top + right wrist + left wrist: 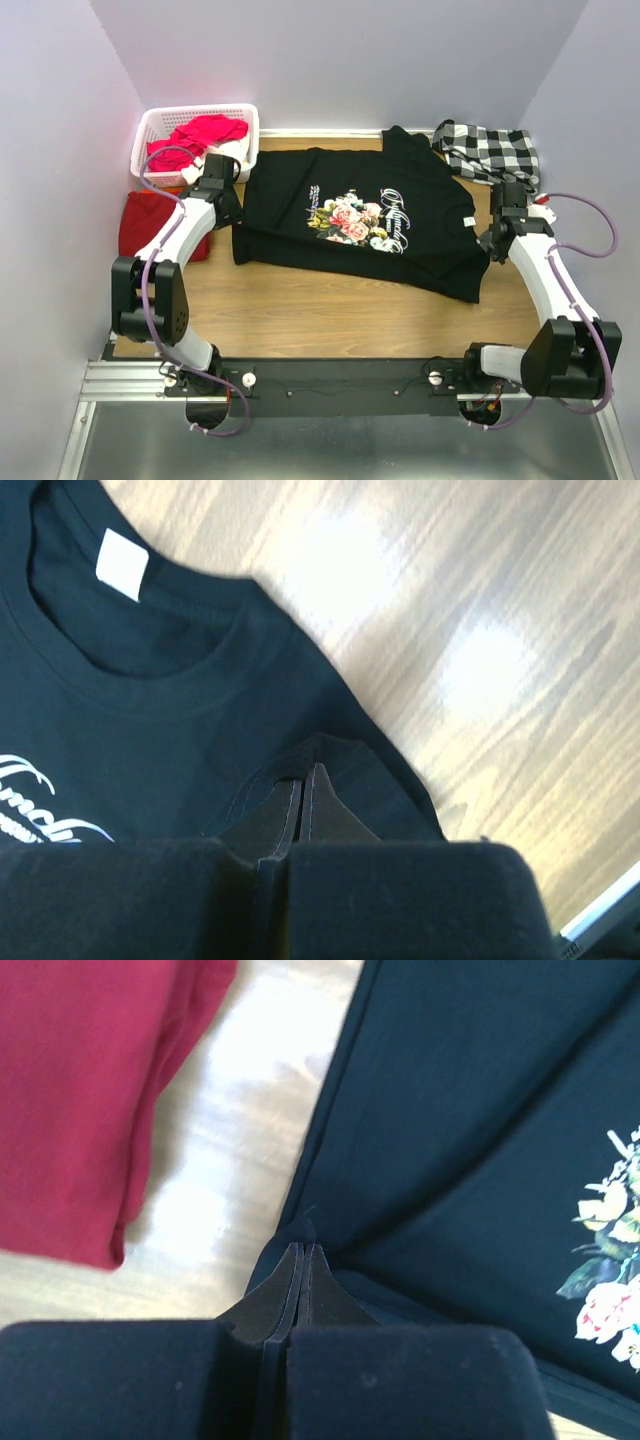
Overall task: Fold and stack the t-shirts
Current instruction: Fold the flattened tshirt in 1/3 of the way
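The black t-shirt (pixel 350 215) with a pink-rose print and white script lies spread across the table's middle. My left gripper (pixel 231 212) is shut on the black shirt's left edge; the wrist view shows the jaws (pixel 302 1250) pinching its hem (pixel 450 1140). My right gripper (pixel 493 240) is shut on the shirt's right side by the collar, its jaws (pixel 305 773) pinching cloth near the neckline and white tag (pixel 122 565). The dark-red t-shirt (pixel 150 222) lies folded at the left table edge, also in the left wrist view (pixel 80 1110).
A white basket (pixel 160 128) with bright red cloth (pixel 200 135) stands at the back left. A black-and-white checked garment (pixel 490 152) lies at the back right. Bare wood table (pixel 330 310) lies in front of the shirt.
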You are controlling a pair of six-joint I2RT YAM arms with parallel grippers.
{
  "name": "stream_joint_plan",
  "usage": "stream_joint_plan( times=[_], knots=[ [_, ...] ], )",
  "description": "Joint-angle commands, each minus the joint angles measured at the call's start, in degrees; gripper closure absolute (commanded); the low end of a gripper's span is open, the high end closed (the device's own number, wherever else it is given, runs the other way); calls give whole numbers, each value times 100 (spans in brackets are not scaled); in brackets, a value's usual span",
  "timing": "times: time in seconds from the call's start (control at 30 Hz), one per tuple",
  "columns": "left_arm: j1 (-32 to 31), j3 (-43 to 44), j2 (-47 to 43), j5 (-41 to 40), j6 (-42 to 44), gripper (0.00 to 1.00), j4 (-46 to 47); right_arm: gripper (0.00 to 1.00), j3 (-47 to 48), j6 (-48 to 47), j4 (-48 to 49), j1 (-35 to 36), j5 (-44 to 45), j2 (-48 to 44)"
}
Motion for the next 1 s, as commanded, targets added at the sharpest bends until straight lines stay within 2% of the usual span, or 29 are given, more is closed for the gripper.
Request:
stream_joint_plan(
  times=[0.0, 0.63, 0.67, 0.7, 0.73, 0.77, 0.8, 0.83, 0.87, 0.9, 0.97],
  knots=[
    [-18, 418, 445, 117, 242, 100, 271, 99, 337, -184, 583, -150, 230, 352],
    [-36, 1358, 1632, 407, 567, 100, 350, 99, 987, -553, 1357, -247, -175, 1723],
    [-36, 1402, 1693, 416, 584, 97, 342, 94, 1022, -579, 1392, -247, -201, 1793],
    [-36, 1455, 1720, 407, 585, 83, 342, 89, 1110, -597, 1401, -247, -192, 1829],
    [-36, 1534, 1729, 373, 602, 77, 359, 82, 1180, -658, 1409, -247, -192, 1838],
    [-36, 1587, 1738, 337, 620, 68, 359, 68, 1242, -685, 1427, -247, -184, 1864],
    [-36, 1640, 1729, 302, 637, 55, 359, 63, 1303, -711, 1436, -247, -131, 1864],
    [-36, 1727, 1703, 232, 655, 50, 394, 59, 1461, -790, 1445, -247, -96, 1847],
    [-36, 1772, 1659, 197, 672, 46, 394, 51, 1532, -834, 1445, -247, -61, 1838],
    [-45, 1798, 1615, 170, 673, 25, 394, 48, 1602, -887, 1445, -247, 18, 1777],
    [-45, 1834, 1510, 144, 716, 21, 351, 46, 1743, -1045, 1436, -255, 54, 1698]
  ],
)
